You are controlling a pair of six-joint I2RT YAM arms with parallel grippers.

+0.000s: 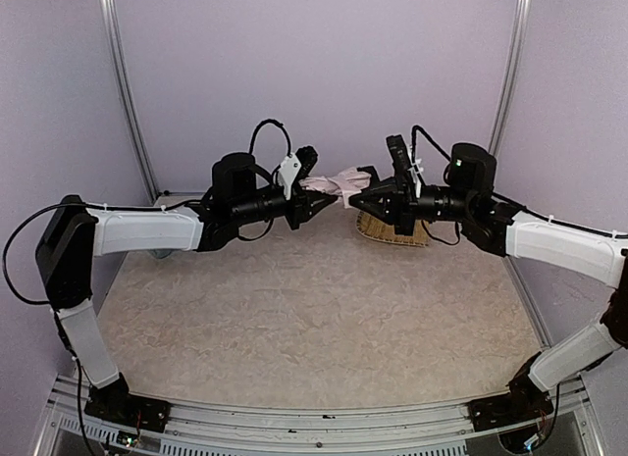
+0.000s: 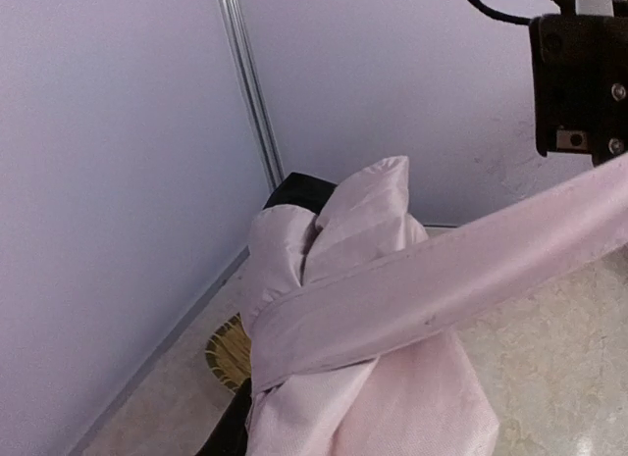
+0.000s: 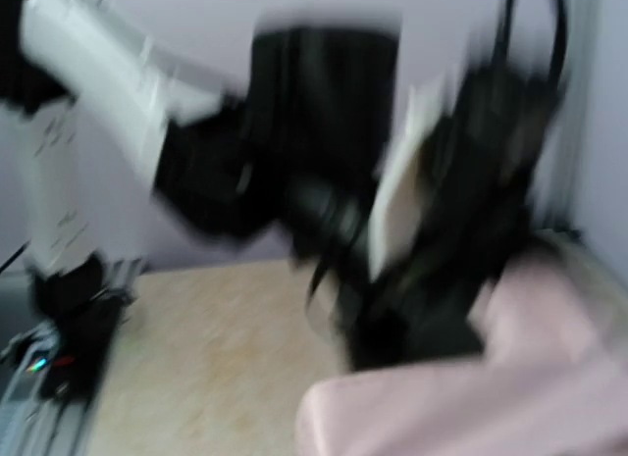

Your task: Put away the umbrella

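Umbrella [image 1: 332, 184] hangs in the air over the far middle of the table [image 1: 294, 309], folded into a pink bundle, caught between both arms; not touching the table. Left gripper [image 1: 322, 206] grasps the bundle from the left, jaws part closed around the fabric, so the body stays put while the other arm works. Right gripper [image 1: 355, 199] is clenched tight; it looks closed on the end of the strap [image 2: 442, 279], though the left wrist view cuts off its fingertips. Strap runs taut from the bundle up to the right, already laid once round the folds; judged purpose: pull it snug so the canopy cannot spring open. Right wrist view is badly blurred; only pink cloth low and the left arm beyond can be made out. Tray [image 1: 392, 232] lies on the table just under the right arm, far right of centre; likely drop spot, my guess. Step in hand, by my reading: wrapping and fastening the strap; stowing not yet done. Risk: strap slips from the pinch, or the bundle twists in the left grip.
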